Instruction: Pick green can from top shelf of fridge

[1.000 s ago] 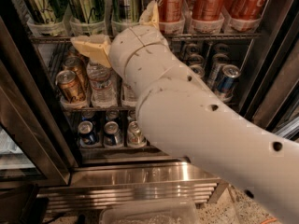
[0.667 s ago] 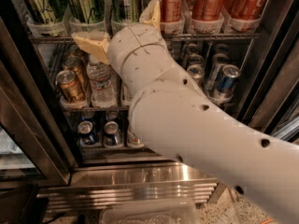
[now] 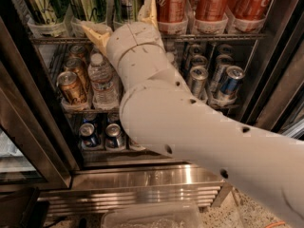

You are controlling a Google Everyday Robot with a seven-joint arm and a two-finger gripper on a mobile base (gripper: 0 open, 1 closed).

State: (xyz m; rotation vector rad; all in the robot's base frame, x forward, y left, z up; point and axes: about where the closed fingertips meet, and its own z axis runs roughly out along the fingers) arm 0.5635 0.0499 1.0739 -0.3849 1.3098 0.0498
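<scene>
Beige hand (image 3: 124, 22) spread open at top shelf (image 3: 52, 40), straddling green can (image 3: 126, 0); can's top cropped

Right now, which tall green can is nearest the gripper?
The rightmost tall green can, beside the red cola cans: the gripper, fingers open, flanks it.

At the top shelf (image 3: 52, 40), the spread pincer (image 3: 121, 15) is hemmed in by olive-green cans (image 3: 88, 4) on one side and red cola cans (image 3: 172, 4) on the other.
</scene>
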